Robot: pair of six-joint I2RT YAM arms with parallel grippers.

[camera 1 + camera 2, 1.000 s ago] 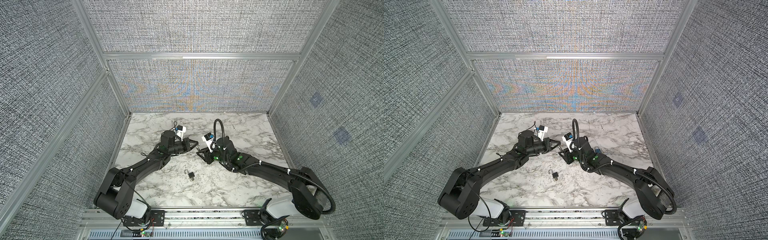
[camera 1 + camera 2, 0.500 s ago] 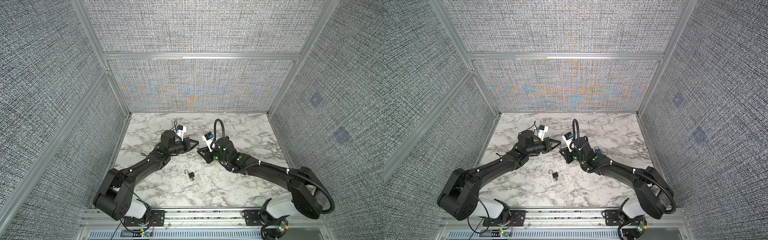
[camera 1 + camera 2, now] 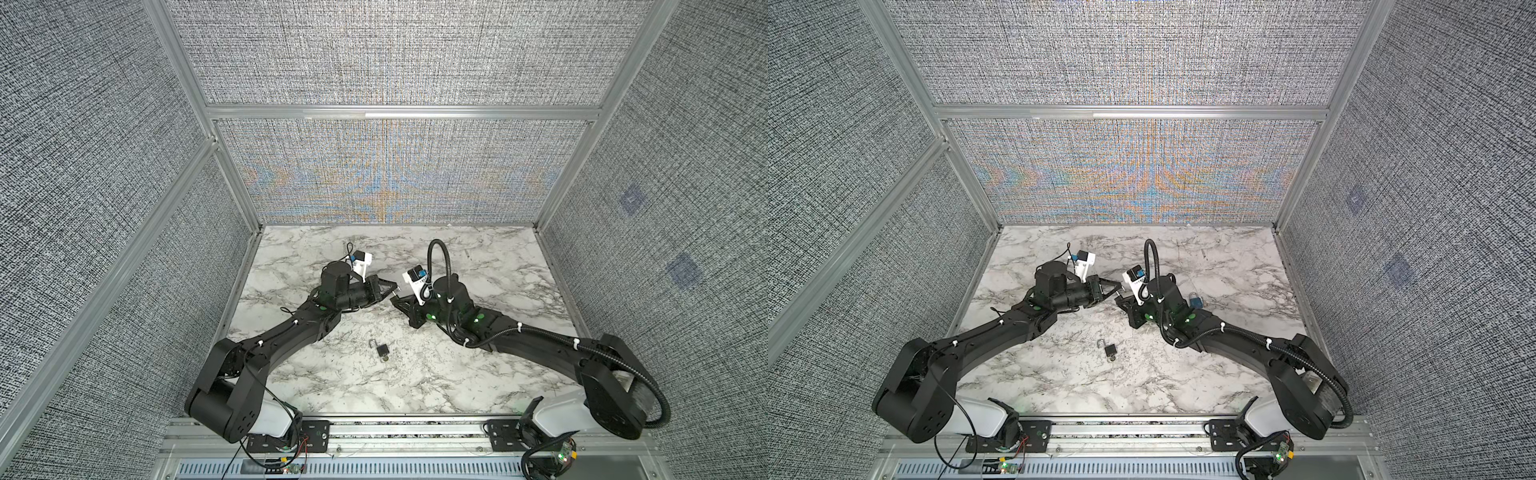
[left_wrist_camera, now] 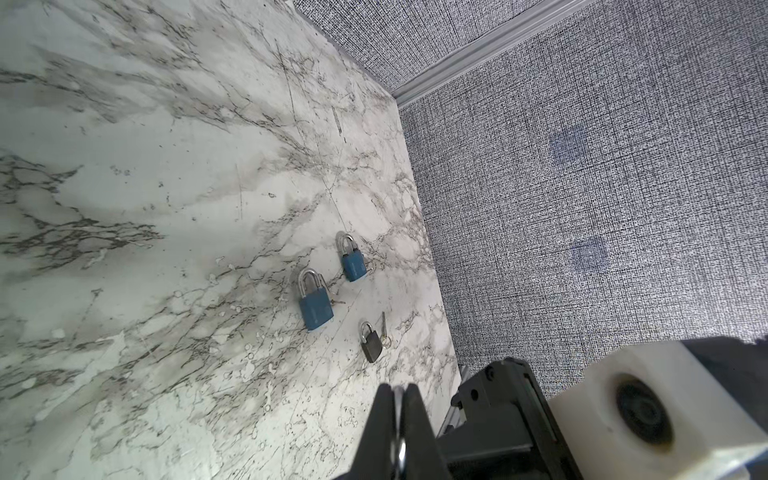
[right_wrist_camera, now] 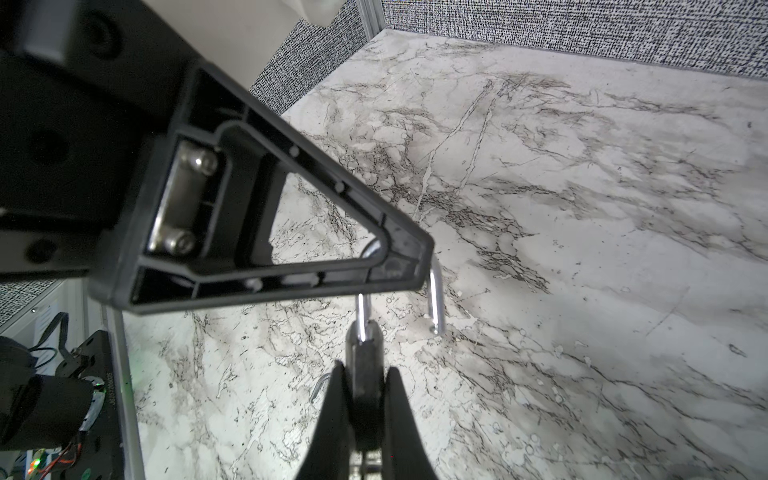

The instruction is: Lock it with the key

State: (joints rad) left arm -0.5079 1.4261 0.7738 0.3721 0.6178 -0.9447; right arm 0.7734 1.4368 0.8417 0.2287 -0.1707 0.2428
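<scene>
Across wrist views only, right end effector [image 5: 365, 374] clamps padlock [image 5: 366, 353]; left end effector [image 4: 398, 390], shackle [image 5: 434, 299].

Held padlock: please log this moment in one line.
right gripper shut on dark metal padlock | left gripper shut on its silver shackle | shackle open

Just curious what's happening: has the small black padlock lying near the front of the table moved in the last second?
No. The black padlock sits in the same place relative to the front rail.
</scene>
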